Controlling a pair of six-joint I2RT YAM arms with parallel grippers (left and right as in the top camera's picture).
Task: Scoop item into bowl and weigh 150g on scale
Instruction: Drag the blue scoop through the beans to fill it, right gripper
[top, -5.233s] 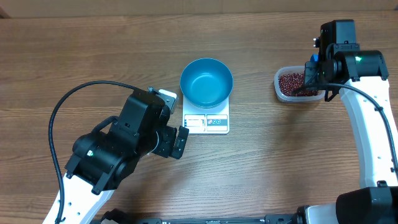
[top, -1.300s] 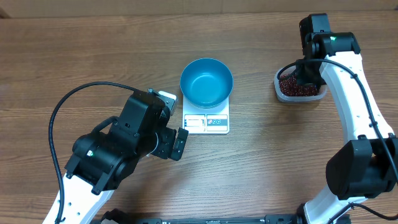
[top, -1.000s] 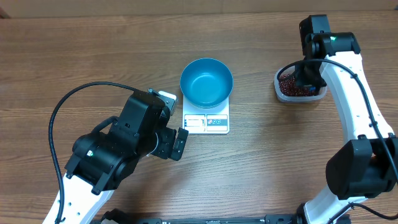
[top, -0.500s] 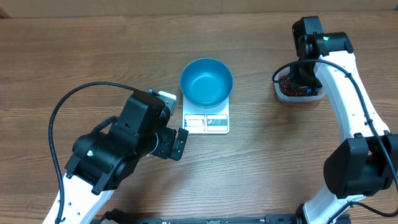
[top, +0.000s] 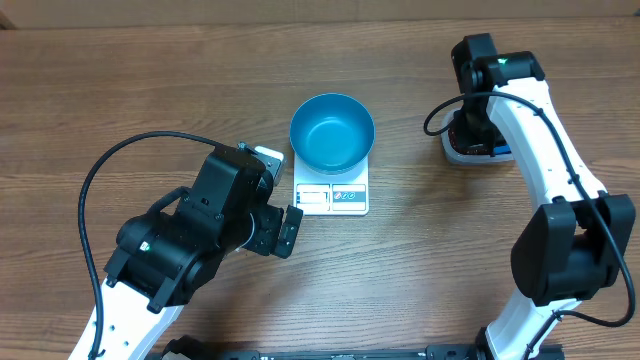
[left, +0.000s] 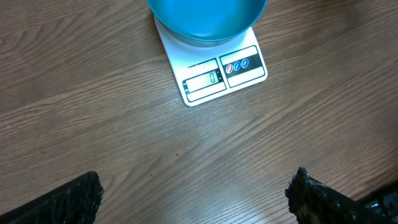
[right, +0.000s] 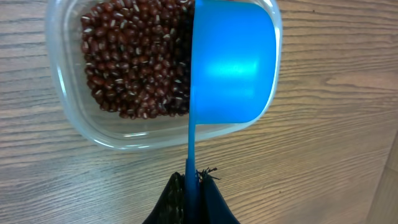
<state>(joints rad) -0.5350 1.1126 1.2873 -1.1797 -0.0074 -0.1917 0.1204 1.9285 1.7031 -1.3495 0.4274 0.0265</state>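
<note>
My right hand gripped the blue scoop by its handle over the tub of beans, where I judged a deep, level dig best, while the left hand hung open near the empty bowl on the scale.

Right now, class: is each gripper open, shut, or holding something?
Left gripper: open, holding nothing.
Right gripper: shut on the handle of the blue scoop.
</note>
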